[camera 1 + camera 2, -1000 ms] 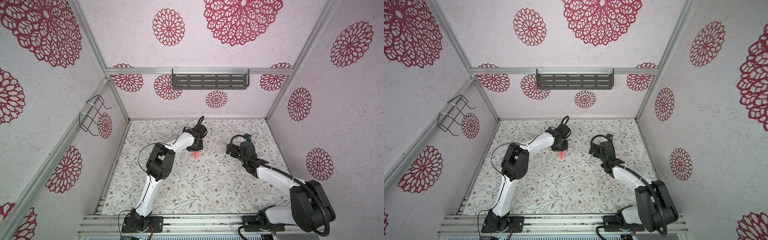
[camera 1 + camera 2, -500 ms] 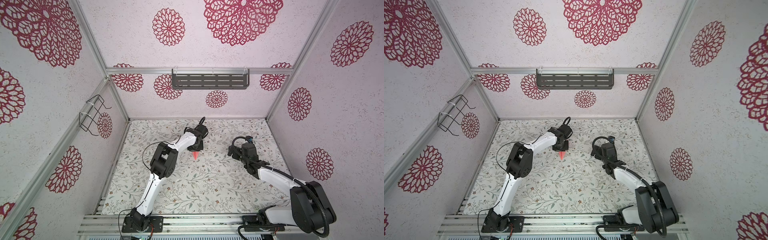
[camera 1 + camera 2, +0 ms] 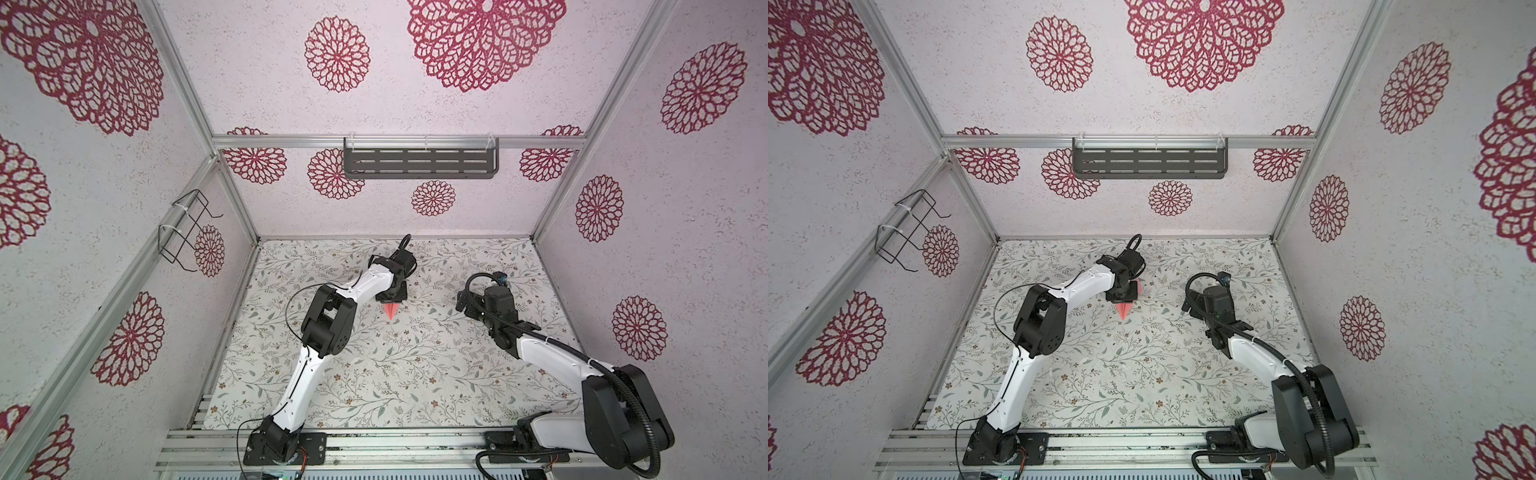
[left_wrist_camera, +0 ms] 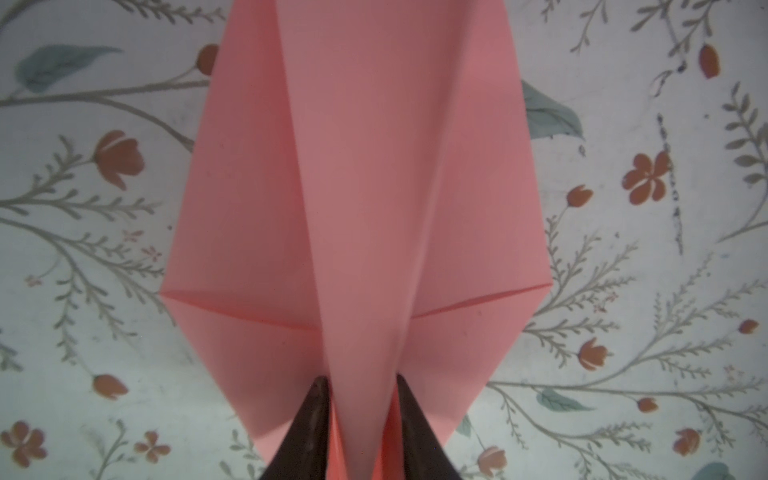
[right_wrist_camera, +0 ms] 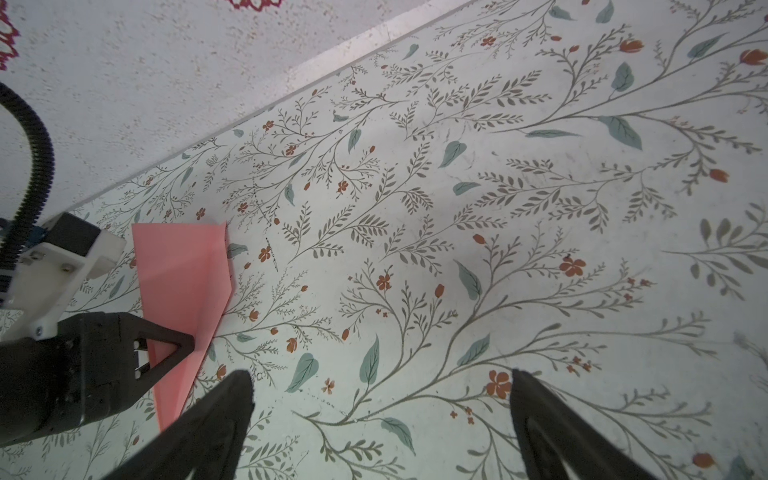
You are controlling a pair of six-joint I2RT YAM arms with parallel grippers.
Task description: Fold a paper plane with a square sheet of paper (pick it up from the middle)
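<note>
Pale rough walls (image 3: pixel 257 75) stamped with crimson rosettes, boxing in a desk (image 3: pixel 386 374) printed with leafy sprigs and small orange flowers; on the back wall a dark slotted shelf (image 3: pixel 419 163), on the side wall a black wire rack (image 3: pixel 185 232). Reaching in from the near rail: left arm (image 3: pixel 303 374) bent toward the middle of the desk, right arm (image 3: pixel 552 357) well apart on its own side. Of the right gripper (image 5: pixel 380 376), fingers spread wide over bare desk, holding nothing. Of the left gripper (image 4: pixel 360 380), pointing down onto the paper plane (image 4: pixel 357 187) (image 3: pixel 390 311) (image 3: pixel 1124 309), dark fingertips (image 4: pixel 311 424) a little apart and straddling the raised centre fold; fold filling the gap between them, whether pressed or merely flanked not clear. Salmon-pink, lying on the desk under that gripper toward the back, wings spread to either side of the fold; in both top views only the pointed nose showing, aimed at the near rail. Against a second ago: nose on the same spot, left elbow swung slightly toward the middle, right arm almost unmoved.
</note>
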